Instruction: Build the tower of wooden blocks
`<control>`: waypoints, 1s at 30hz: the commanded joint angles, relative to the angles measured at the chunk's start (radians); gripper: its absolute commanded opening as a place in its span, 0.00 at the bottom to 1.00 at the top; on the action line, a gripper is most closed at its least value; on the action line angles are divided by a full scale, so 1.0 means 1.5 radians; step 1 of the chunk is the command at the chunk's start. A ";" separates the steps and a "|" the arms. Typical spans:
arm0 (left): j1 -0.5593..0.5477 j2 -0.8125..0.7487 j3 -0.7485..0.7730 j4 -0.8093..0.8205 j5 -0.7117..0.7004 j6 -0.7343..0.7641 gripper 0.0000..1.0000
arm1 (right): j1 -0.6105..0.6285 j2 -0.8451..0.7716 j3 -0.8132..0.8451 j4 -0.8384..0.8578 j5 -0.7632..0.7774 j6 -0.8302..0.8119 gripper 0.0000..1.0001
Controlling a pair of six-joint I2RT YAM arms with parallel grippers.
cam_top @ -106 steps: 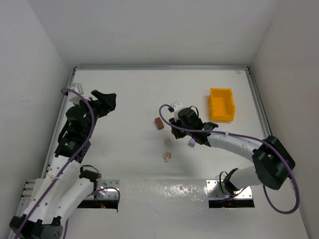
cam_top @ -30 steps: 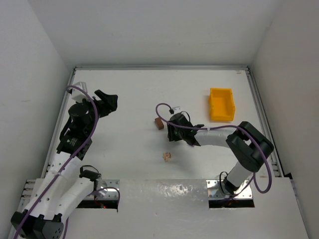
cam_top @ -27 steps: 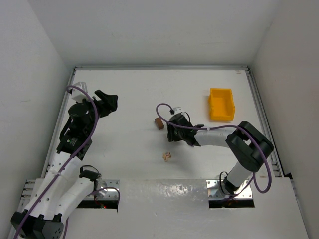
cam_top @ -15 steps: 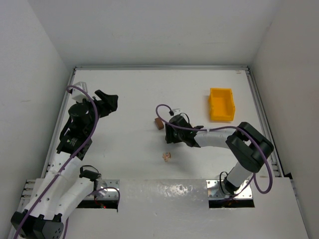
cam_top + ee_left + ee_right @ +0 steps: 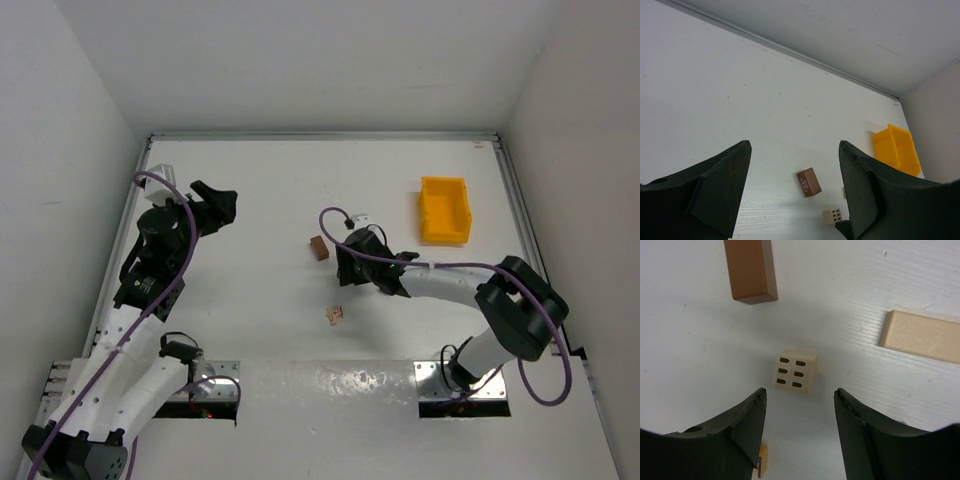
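While brown block (image 5: pixel 750 270) and pale plank (image 5: pixel 922 336) lie apart, the right gripper (image 5: pixel 800 397) hovers, jaws parted, over the dotted cube (image 5: pixel 795 371): probably light, rigid, smooth; pinch opposite flat sides. Left gripper (image 5: pixel 794 147) gapes, empty.

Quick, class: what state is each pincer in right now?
Left pincer: open, empty.
Right pincer: open, empty, over the dotted block.
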 commanded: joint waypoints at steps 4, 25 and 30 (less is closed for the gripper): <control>0.006 -0.010 0.014 0.025 -0.002 0.009 0.68 | 0.004 -0.102 0.000 -0.075 0.076 -0.043 0.53; 0.005 -0.010 0.011 0.029 0.002 0.008 0.68 | -0.054 -0.204 -0.088 -0.174 0.070 0.040 0.60; 0.005 -0.010 0.010 0.032 0.004 0.006 0.68 | -0.063 -0.178 -0.081 -0.162 0.059 0.041 0.59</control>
